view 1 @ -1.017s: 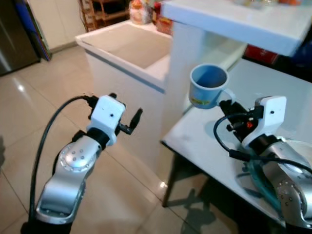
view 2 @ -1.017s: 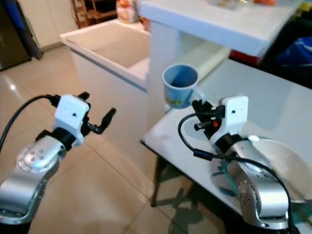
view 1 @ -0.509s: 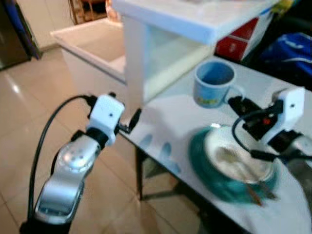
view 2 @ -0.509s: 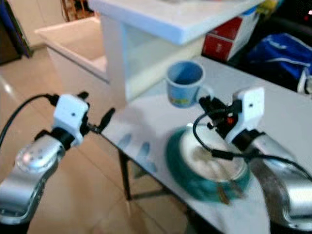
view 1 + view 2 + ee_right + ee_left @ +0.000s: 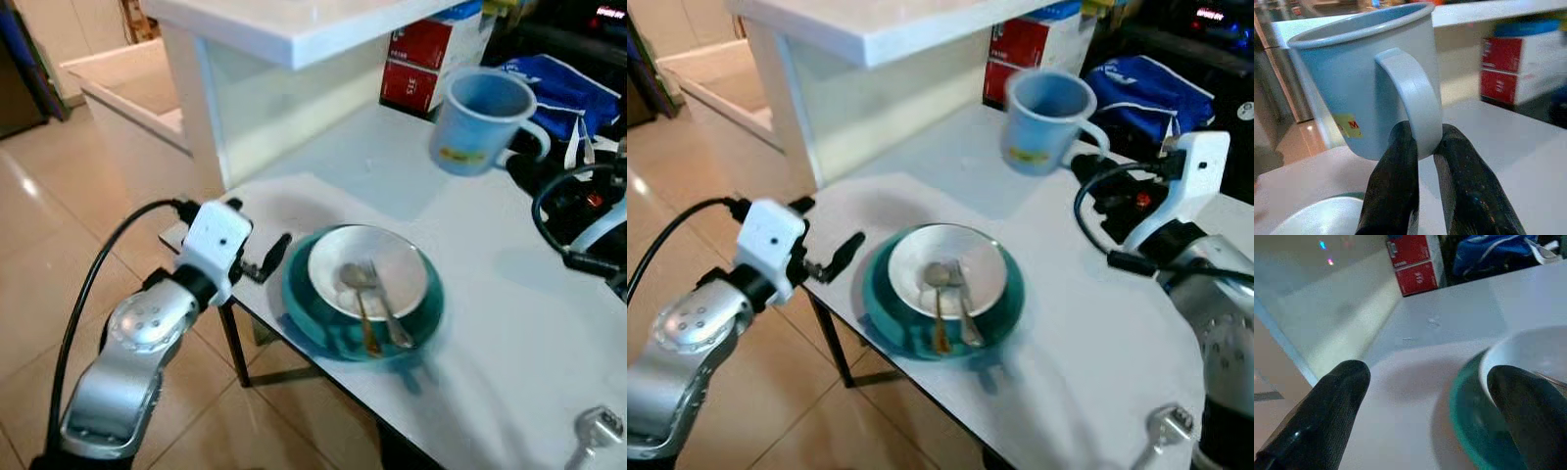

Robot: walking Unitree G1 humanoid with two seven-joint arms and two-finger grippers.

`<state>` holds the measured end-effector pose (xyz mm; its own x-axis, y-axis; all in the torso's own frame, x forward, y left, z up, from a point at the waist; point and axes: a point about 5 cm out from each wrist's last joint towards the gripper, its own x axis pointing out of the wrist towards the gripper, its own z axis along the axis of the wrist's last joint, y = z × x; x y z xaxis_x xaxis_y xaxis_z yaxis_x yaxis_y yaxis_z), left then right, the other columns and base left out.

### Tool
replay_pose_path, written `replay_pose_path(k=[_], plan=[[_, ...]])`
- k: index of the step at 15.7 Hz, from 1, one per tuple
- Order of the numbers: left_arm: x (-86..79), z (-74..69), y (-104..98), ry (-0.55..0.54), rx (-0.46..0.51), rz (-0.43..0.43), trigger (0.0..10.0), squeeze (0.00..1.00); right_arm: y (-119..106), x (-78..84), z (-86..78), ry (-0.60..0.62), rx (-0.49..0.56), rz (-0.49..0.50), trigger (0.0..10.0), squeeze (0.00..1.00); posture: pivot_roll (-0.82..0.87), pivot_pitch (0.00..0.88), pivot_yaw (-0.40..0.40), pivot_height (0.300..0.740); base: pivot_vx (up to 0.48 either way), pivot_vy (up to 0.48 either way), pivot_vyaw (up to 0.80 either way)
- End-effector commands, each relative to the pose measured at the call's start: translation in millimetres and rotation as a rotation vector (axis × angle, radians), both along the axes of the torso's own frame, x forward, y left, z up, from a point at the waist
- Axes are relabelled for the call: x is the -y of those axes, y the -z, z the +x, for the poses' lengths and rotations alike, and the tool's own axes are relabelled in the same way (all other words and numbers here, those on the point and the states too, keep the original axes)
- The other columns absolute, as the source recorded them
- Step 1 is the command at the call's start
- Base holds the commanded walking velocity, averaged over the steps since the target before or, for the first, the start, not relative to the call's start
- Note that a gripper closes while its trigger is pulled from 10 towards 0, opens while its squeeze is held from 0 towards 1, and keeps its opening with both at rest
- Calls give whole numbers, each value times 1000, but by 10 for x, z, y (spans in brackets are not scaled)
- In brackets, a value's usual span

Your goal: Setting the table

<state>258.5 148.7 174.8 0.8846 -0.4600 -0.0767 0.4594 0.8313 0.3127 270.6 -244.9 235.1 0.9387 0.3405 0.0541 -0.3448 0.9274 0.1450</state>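
Pinching the handle of a light blue mug (image 5: 1369, 83), the right claw (image 5: 1425, 161) holds it up in the air over the white desk (image 5: 509, 323). Its two black fingers (image 5: 1396, 191) press on both sides of the curved handle. The mug tips a little, with its open mouth up and a small yellow sticker on its side. It hangs just past the tips of this claw, above the desk and not touching it.

Below and to the left of the right claw sits a teal plate (image 5: 304, 311) with a white bowl (image 5: 392, 262) in it. A spoon (image 5: 356, 294) and a fork (image 5: 384, 308) lie in the bowl, side by side.

The left claw (image 5: 1425, 401) hovers at the desk's edge, just beside the teal plate. Its fingers (image 5: 1327, 416) are spread wide apart with nothing between them. The plate rim and the bowl lie right in front of it.

Far past the right claw stand red boxes (image 5: 431, 64) and a blue bag (image 5: 554, 83). A white counter (image 5: 284, 29) rises behind the desk. A small metal thing (image 5: 591, 436) lies near the desk's near corner; what it is cannot be told.
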Motion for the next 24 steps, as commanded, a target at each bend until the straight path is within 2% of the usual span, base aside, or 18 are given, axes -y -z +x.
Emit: replay_pose_path(k=[1, 2, 4, 8, 11, 19, 24], plan=[[2, -48, -58, 38, 6, -8, 10000, 0, 10, 29, 77, 37, -16, 5, 10000, 0, 26, 0, -6, 740, 0, 0, 0], [13, -66, -57, 61, -3, -12, 10000, 0, 52, 37, 119, 55, -31, -7, 10000, 0, 28, 0, -6, 740, 0, 0, 0], [96, -158, -108, 194, -29, -41, 10000, 0, 268, 62, 328, 135, -70, -16, 10000, 0, 31, 0, -5, 740, 0, 0, 0], [121, -217, -138, 273, -55, -70, 10000, 0, 596, 64, 513, 213, -145, -11, 10000, 0, 38, 0, -6, 740, 0, 0, 0], [148, -313, -140, 361, -111, -92, 10000, 0, 829, 82, 528, 239, -186, -23, 10000, 0, 40, 3, -6, 740, 0, 0, 0], [161, -363, -131, 398, -146, -91, 10000, 0, 1153, 222, 332, 242, -270, -105, 10000, 0, 33, 4, 1, 740, 0, 0, 0], [181, -364, -133, 409, -151, -91, 10000, 0, 1323, 180, 329, 235, -305, -61, 10000, 0, 38, 0, 3, 740, 0, 0, 0]])
